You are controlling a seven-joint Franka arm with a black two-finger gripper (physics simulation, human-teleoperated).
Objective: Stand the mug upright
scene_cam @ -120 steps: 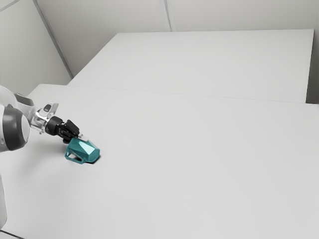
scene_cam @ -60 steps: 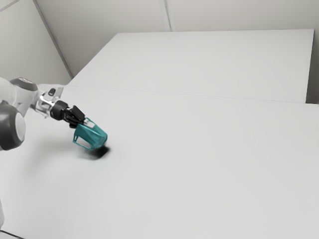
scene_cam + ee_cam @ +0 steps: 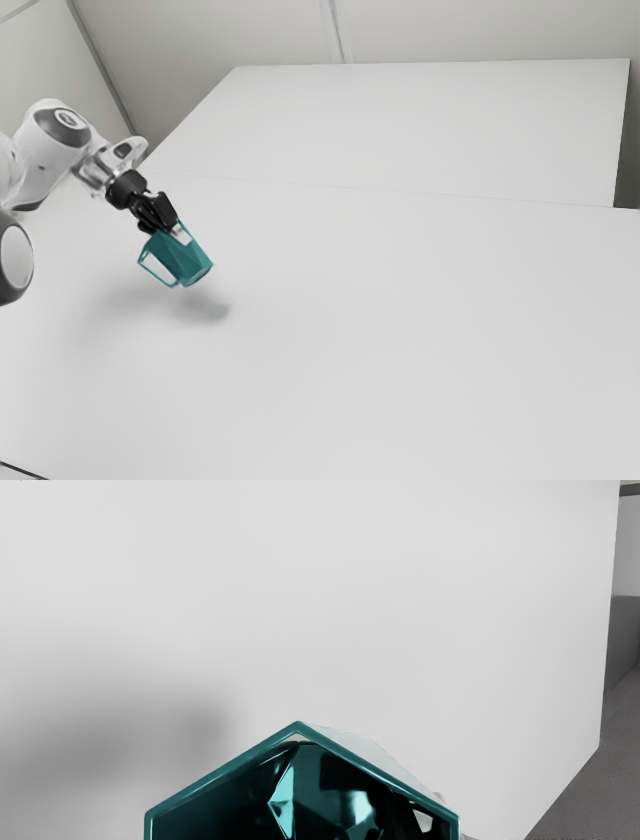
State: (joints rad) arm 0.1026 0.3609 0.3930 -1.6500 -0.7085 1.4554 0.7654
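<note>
Hanging tilted above the table (image 3: pixel 400 350), short of its far edge in the exterior view, the teal mug (image 3: pixel 182 260) opens toward the gripper (image 3: pixel 172 231) clamped on its wall.

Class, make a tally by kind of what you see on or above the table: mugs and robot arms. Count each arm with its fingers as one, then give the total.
Teal mug: 1
Robot arm: 1
Total: 2
</note>
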